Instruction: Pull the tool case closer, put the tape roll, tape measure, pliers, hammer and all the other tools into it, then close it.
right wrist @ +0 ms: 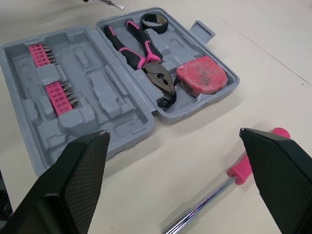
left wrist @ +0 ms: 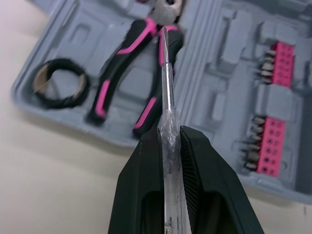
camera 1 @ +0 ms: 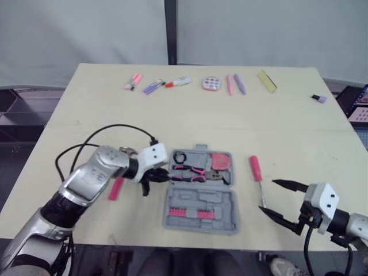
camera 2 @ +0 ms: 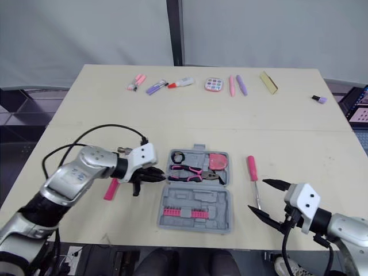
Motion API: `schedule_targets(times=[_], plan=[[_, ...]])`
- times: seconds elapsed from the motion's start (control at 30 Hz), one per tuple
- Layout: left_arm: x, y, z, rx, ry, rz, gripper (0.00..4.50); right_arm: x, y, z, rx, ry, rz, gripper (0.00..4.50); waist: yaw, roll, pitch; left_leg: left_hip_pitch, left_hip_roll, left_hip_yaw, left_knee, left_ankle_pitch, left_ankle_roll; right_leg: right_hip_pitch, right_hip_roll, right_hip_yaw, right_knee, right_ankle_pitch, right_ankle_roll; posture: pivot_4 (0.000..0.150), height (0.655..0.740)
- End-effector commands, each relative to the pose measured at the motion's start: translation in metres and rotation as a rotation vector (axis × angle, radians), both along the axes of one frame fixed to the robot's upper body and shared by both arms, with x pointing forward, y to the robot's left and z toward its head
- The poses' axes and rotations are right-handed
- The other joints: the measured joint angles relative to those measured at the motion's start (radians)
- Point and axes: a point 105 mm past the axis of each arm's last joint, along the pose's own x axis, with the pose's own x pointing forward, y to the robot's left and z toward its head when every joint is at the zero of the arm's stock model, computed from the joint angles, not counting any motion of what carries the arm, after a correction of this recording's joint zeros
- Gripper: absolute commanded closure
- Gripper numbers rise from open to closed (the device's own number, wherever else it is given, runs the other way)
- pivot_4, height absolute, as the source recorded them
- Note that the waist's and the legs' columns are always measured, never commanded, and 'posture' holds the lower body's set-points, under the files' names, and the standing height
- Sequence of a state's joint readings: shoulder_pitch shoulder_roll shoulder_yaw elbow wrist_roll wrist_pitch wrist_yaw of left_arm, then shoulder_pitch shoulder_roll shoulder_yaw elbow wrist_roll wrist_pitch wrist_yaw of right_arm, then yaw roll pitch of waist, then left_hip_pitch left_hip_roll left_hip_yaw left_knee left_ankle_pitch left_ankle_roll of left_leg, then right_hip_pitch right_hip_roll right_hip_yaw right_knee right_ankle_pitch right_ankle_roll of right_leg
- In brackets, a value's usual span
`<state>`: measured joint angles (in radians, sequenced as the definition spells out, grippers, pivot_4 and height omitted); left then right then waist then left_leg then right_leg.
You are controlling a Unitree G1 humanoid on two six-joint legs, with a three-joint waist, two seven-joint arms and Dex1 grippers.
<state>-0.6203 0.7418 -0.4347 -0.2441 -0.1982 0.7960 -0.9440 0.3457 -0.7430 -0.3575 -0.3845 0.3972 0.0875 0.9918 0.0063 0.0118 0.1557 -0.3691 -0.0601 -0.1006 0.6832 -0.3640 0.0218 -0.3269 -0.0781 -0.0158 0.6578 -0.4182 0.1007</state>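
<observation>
At the table's [camera 1: 299,135] near edge, toward its right corner, the right tool [camera 1: 267,196] hovers with its two black fingers spread wide, holding nothing. Between those fingers lies the end of a metal shaft belonging to a pink-handled implement [camera 1: 255,167], which rests flat on the table just right of the tool case [camera 1: 201,198]; whether it has a head cannot be told.

The tool case sits open near the middle of the near edge. Its far half holds the black tape roll [camera 1: 179,156] at the left end, the pink-and-black pliers [camera 1: 192,171] beside it, and the red tape measure [camera 1: 220,161] at the right end. Its near half carries two pink bit strips [camera 1: 187,212].

The left tool [camera 1: 160,174] is at the case's left side, fingers clamped on a slim screwdriver [left wrist: 165,87] with a clear handle. The blade reaches over the case's far half, its tip above the pliers' handles. A pink handle [camera 1: 117,188] lies on the table beside the left arm, left of the case.

Along the far edge lie a pink marker [camera 1: 133,81], a purple marker [camera 1: 153,86], a red-tipped white marker [camera 1: 179,82], a round palette [camera 1: 211,84], two pens [camera 1: 230,84] and a yellow block [camera 1: 267,81].
</observation>
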Motion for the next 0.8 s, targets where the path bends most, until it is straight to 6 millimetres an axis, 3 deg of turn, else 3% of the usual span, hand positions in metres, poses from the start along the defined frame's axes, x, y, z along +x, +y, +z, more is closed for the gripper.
schedule_targets(times=[0.03,0.43,0.8], plan=[[-0.003,-0.011,0.012,0.009,-0.037,-0.044,4.48,0.000,0.001,0.004,-0.005,-0.017,0.016,0.00,0.000,0.000,0.000,0.000,0.000,0.000,0.000,0.000,0.000,0.000,0.000,0.000,0.000,0.000,0.000,0.150,0.7134],[-0.008,-0.051,0.014,0.051,-0.057,-0.187,4.48,0.001,0.002,0.003,-0.009,-0.009,0.018,0.00,0.015,0.000,0.000,0.000,0.000,0.000,0.001,0.000,0.001,0.000,0.000,0.000,0.001,0.000,0.000,0.150,0.7134],[-0.009,-0.064,-0.004,0.141,-0.088,-0.266,4.48,-0.002,0.001,0.003,-0.010,-0.005,0.007,0.00,0.017,0.000,0.000,0.000,-0.001,0.001,0.001,0.000,0.001,0.000,0.000,0.000,0.001,0.000,0.000,0.150,0.7134]])
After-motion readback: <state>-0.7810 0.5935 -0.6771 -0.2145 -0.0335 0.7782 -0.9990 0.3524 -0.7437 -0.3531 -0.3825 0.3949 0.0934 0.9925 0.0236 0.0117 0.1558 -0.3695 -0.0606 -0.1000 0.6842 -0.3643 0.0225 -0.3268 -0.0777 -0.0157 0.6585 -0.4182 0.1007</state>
